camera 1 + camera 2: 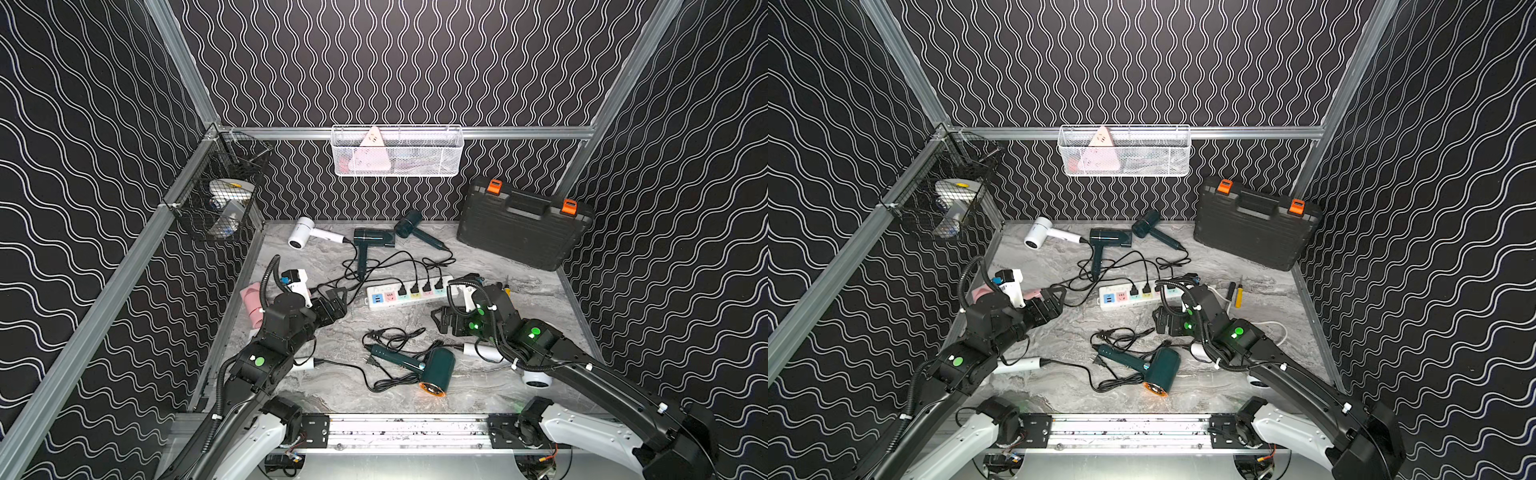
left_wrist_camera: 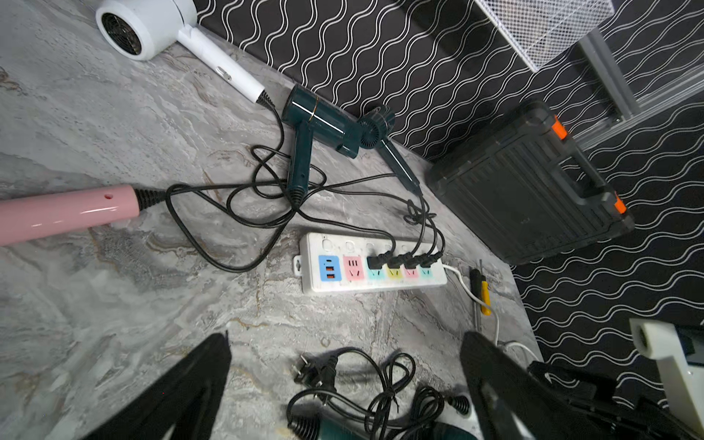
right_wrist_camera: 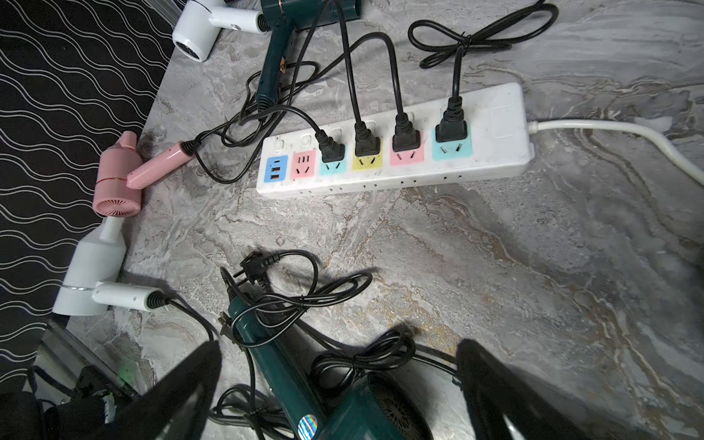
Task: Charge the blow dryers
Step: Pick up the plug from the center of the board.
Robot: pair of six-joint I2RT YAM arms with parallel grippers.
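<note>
- While both are spread wide apart and empty, the left claw [image 2: 344, 337] and right claw [image 3: 337, 344] are poised over the surface [image 3: 495, 266].
- Four black plugs [image 3: 405, 137] are seated in the strip [image 3: 499, 125].
- A green dryer [image 3: 282, 373] is seen lying near the right claw, its plug [image 3: 253, 266] loose.
- The pink dryer [image 3: 118, 179] and a white dryer [image 3: 89, 274] are shown whole only in the right wrist view; in both top views they are partly covered by the left arm [image 1: 266, 357].
- The back dryers [image 1: 370, 239] are laid by the back wall [image 1: 374, 199].
</note>
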